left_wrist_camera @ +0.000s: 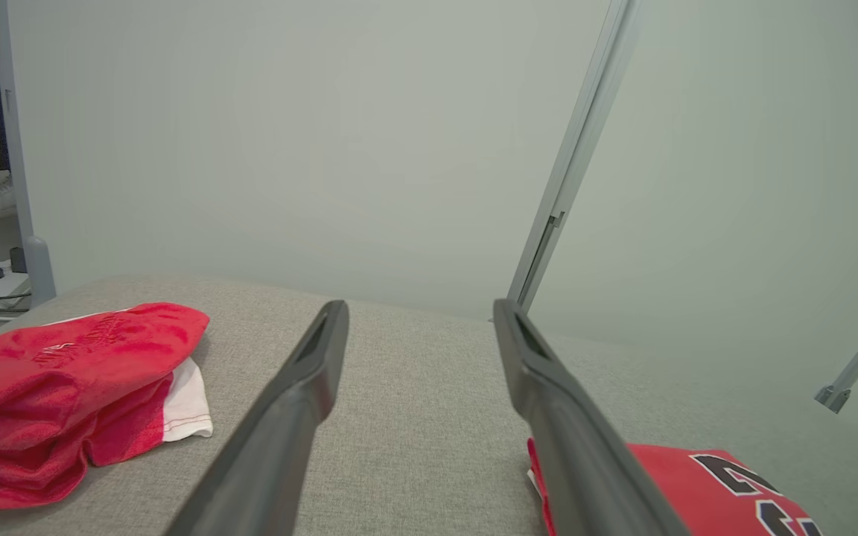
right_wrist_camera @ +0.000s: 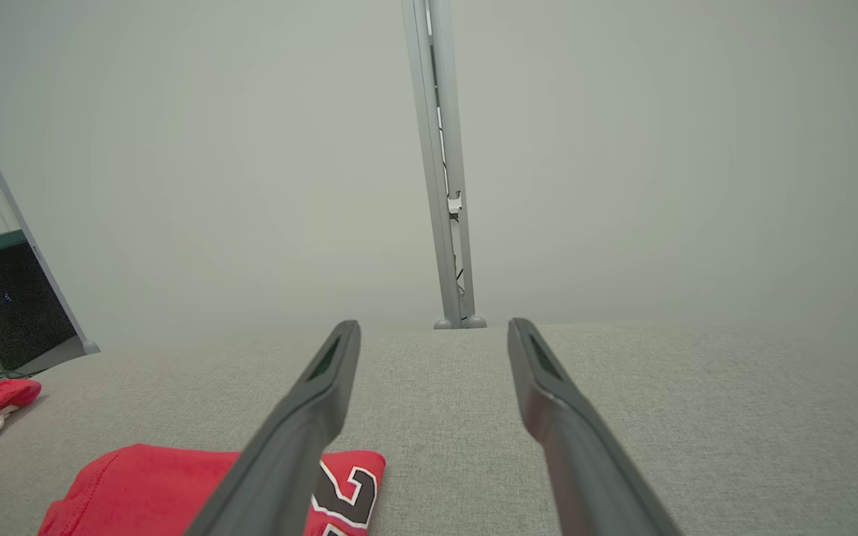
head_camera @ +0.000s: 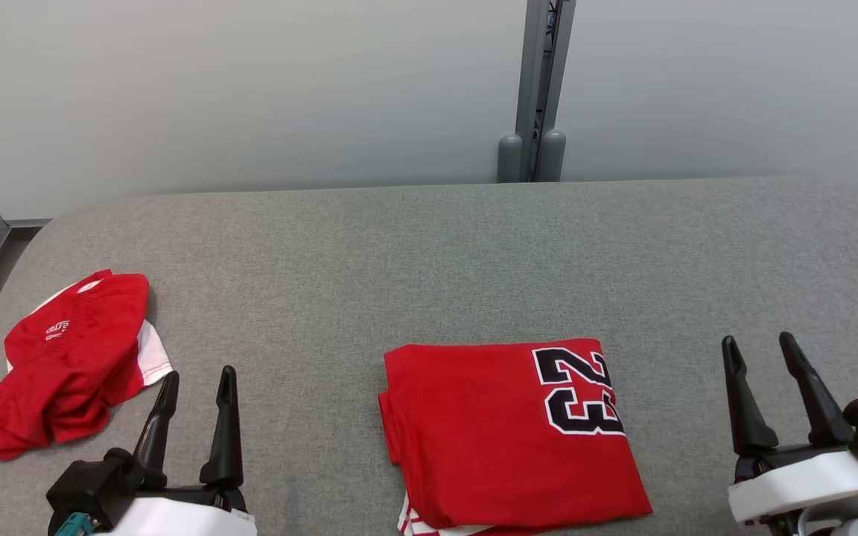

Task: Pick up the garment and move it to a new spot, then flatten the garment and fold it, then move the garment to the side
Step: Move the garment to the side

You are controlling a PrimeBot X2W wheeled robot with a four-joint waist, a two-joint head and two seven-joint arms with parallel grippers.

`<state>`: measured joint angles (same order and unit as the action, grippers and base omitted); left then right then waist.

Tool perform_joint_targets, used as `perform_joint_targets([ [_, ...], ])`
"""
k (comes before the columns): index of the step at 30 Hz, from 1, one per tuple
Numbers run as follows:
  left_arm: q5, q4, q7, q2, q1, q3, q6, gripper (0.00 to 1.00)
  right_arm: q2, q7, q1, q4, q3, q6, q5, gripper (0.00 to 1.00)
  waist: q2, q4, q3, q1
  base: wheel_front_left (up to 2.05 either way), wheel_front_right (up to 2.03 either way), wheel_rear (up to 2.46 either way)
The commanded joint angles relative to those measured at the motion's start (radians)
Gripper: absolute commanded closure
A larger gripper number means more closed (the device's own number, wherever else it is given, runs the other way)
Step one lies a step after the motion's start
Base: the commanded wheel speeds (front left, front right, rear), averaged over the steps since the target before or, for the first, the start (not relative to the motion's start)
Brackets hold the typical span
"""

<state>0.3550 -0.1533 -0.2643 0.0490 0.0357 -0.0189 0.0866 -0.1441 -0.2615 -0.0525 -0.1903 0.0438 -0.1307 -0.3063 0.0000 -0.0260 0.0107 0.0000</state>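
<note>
Released and empty, left end effector (head_camera: 199,372) waits and right end effector (head_camera: 757,337) moves. Between them lies the folded jersey (head_camera: 503,432), nearer the right.

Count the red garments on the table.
2. A folded jersey numbered 23 lies front centre; a crumpled red-and-white garment sits at the left edge. Layers under the jersey could hide more.
</note>
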Motion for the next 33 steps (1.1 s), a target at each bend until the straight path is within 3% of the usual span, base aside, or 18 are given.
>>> perform_joint_targets([
  [1, -0.002, 0.004, 0.0, 0.003, 0.003, 0.001, -0.005, 0.0, -0.004, -0.005, -0.003, -0.012, 0.008, 0.0, -0.006, 0.0, 0.0, 0.0, 0.0, 0.0, 0.0, 0.0, 0.0],
  [7, 0.001, 0.009, 0.0, 0.003, 0.0, -0.005, -0.006, 0.0, -0.003, 0.063, -0.02, -0.092, 0.081, 0.0, -0.075, 0.0, 0.0, -0.006, -0.002, 0.0, 0.0, 0.0, 0.0],
  [12, 0.003, 0.007, 0.0, 0.003, -0.014, -0.02, -0.007, 0.0, -0.001, 0.176, -0.089, -0.195, 0.142, 0.0, -0.199, 0.0, 0.0, -0.021, -0.01, 0.0, 0.0, 0.0, 0.0],
  [18, 0.006, 0.002, 0.0, 0.003, -0.025, -0.031, -0.008, 0.0, 0.009, 0.328, -0.182, -0.35, 0.146, 0.0, -0.302, 0.0, 0.0, -0.055, -0.016, 0.0, 0.0, 0.0, 0.0],
  [33, 0.006, -0.019, 0.0, 0.004, -0.027, -0.031, 0.003, 0.0, 0.024, 0.74, -0.338, -0.686, 0.125, 0.0, -0.393, 0.0, 0.0, -0.154, -0.011, 0.0, 0.0, 0.0, 0.0],
])
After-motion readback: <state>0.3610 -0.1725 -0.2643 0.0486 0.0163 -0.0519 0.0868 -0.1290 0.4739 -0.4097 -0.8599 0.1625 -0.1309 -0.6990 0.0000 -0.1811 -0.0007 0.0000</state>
